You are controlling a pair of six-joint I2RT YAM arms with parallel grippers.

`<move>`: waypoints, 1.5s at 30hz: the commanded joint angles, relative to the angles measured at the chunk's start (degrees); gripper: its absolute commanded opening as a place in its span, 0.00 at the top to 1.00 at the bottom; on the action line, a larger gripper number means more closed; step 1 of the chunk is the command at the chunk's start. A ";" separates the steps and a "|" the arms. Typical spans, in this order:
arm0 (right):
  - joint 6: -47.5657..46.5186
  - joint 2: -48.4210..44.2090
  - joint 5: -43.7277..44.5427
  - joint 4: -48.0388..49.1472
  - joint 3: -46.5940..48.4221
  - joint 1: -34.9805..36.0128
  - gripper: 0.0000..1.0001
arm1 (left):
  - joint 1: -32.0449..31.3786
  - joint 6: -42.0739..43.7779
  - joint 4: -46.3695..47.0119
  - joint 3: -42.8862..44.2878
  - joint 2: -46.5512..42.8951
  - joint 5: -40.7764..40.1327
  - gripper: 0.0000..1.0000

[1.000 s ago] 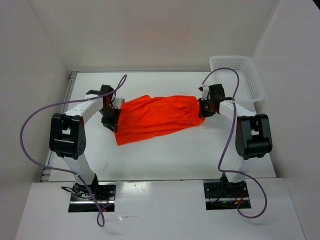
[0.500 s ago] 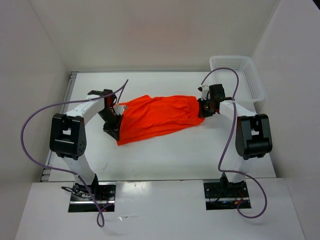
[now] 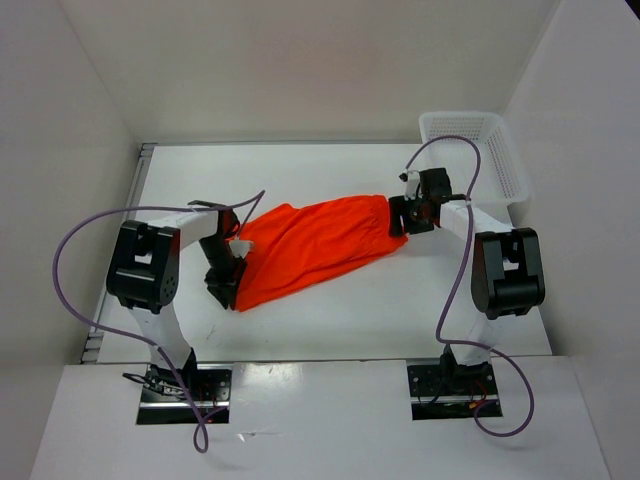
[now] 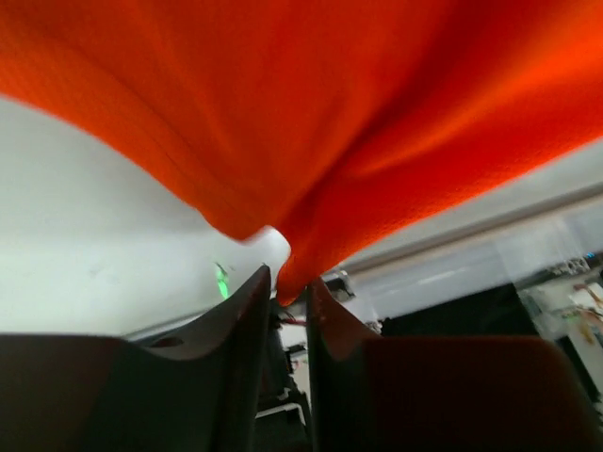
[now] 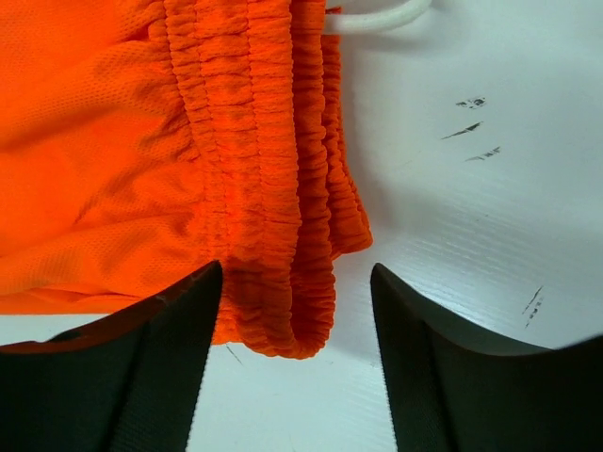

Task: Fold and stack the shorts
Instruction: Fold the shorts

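On the table [image 3: 330, 300], centre: shorts [image 3: 315, 245] stretched out, long axis running near-left to far-right. Waistband points right, hem left. Hem corner loose between slightly open fingers of left tool [image 4: 287, 290]. Fingers of right tool [image 5: 294, 282] spread, straddling waistband. White drawstring [image 5: 377, 19] at waistband edge.

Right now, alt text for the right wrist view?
Orange shorts lie on a white table, their gathered waistband between the dark fingers of the open right hand. A white drawstring loop shows at the top edge.
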 commanded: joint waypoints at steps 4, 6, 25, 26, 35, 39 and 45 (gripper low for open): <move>5.20 0.71 0.73 3.27 1.22 -0.53 0.28 | 0.16 0.25 3.70 2.33 1.47 -1.65 0.61; 5.21 2.63 -0.93 3.27 0.70 -0.53 0.27 | 0.16 0.25 3.70 1.54 1.47 -2.18 0.60; 8.64 8.89 -5.60 4.23 1.22 1.31 0.86 | 15.45 0.25 19.33 9.17 -0.48 10.48 0.00; 8.64 8.89 -5.60 4.23 1.22 1.31 0.92 | 15.45 0.25 20.12 9.97 0.66 9.78 0.00; 7.06 4.94 -3.06 4.76 3.59 1.31 1.00 | 12.20 0.25 28.30 16.38 9.89 -7.45 0.04; 5.91 2.04 0.27 4.23 4.65 1.31 1.00 | 10.97 0.25 28.30 19.02 12.36 -5.88 0.78; 2.23 -3.76 5.20 3.09 3.60 0.79 1.00 | 8.25 0.25 28.30 25.17 16.84 -1.56 0.94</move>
